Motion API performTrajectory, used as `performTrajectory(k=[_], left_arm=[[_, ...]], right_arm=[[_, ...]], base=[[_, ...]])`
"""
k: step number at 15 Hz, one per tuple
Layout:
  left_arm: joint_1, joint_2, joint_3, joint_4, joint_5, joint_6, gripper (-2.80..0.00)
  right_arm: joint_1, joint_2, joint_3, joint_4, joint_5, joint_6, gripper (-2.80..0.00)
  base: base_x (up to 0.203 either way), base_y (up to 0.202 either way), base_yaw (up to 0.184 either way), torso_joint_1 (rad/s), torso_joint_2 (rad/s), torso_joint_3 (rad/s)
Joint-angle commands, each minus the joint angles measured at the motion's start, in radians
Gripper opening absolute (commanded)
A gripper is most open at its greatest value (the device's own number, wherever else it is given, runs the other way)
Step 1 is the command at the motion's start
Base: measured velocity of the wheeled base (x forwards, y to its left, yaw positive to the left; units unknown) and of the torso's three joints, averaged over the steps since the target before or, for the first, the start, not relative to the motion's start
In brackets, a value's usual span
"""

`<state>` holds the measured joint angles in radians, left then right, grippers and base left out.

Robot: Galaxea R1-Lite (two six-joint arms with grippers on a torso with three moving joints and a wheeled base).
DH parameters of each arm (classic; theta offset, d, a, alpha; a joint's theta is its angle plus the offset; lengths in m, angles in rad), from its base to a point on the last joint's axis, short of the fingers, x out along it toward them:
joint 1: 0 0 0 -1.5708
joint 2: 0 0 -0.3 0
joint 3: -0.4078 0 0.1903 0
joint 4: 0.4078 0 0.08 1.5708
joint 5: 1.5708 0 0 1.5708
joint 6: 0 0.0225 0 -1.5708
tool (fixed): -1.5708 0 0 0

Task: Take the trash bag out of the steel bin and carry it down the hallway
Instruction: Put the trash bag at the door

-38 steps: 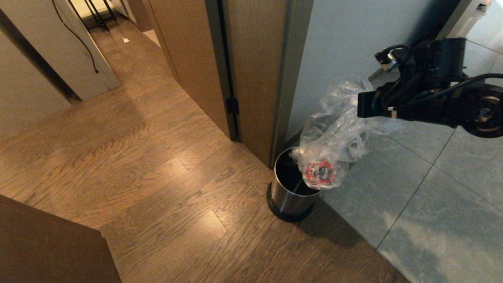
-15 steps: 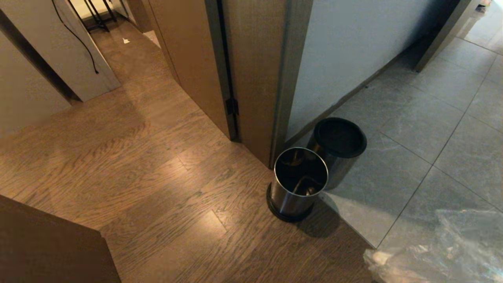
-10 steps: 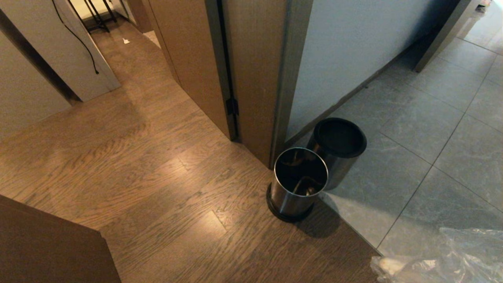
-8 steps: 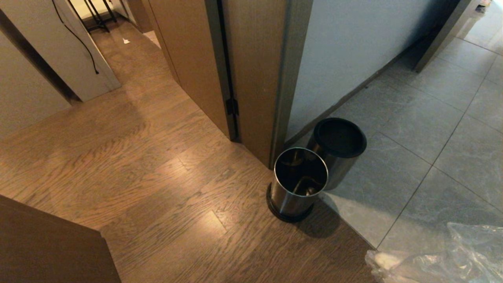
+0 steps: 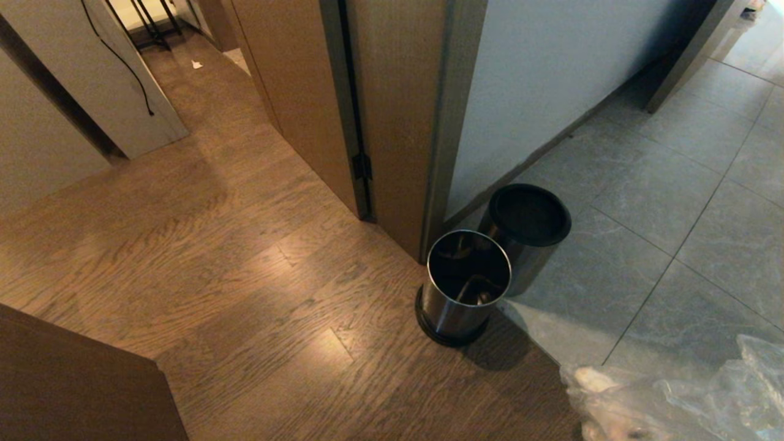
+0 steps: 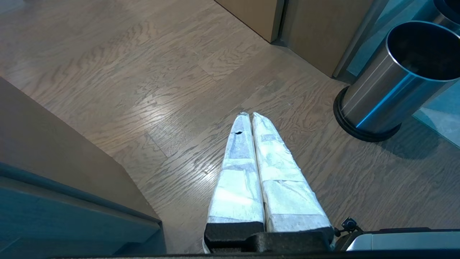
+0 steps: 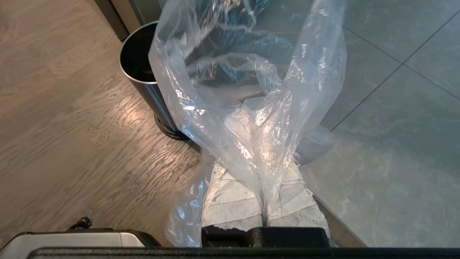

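Note:
The trash bag [image 5: 674,401], clear and crinkly with pale scraps inside, shows at the bottom right corner of the head view. In the right wrist view the trash bag [image 7: 251,90] hangs from my right gripper [image 7: 261,169], which is shut on its gathered plastic; the film covers the fingertips. The steel bin [image 5: 467,288] stands open and bagless at the seam between wood floor and tiles, and it also shows as the steel bin [image 7: 143,72] behind the bag. My left gripper [image 6: 248,116] is shut on nothing, above the wood floor beside the steel bin [image 6: 391,79]. The hallway's grey marble-look tiles [image 5: 661,202] lie right of the bin.
A black-rimmed inner bucket [image 5: 528,219] stands on the tiles right behind the bin. A brown door and frame [image 5: 398,122] rise just beyond both. A wooden furniture corner [image 5: 79,392] juts in at the near left. Wood flooring [image 5: 202,214] runs off to the far left.
The right arm and the bag, earlier raised over the bin, have moved out of the head view to the near right; only the bag's top shows there now. Bin and bucket have stayed put.

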<state>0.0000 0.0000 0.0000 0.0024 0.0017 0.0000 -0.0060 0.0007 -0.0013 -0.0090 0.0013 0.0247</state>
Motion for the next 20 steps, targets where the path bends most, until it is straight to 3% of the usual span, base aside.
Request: performTrajectory(k=[1, 15, 20], left_arm=[[0.000, 0.000, 0.000, 0.001, 0.000, 0.000, -2.80], [0.000, 0.000, 0.000, 0.001, 0.001, -0.003, -2.80], [0.000, 0.000, 0.000, 0.001, 0.001, -0.005, -2.80]], right_arm=[[0.000, -0.002, 0.003, -0.004, 0.000, -0.005, -2.80], [0.000, -0.002, 0.003, -0.002, 0.000, 0.003, -2.80], [0.000, -0.002, 0.002, -0.003, 0.000, 0.002, -2.80]], base=[[0.000, 0.000, 0.000, 0.000, 0.00, 0.000], [0.000, 0.000, 0.000, 0.000, 0.00, 0.000], [0.000, 0.000, 0.000, 0.000, 0.00, 0.132]])
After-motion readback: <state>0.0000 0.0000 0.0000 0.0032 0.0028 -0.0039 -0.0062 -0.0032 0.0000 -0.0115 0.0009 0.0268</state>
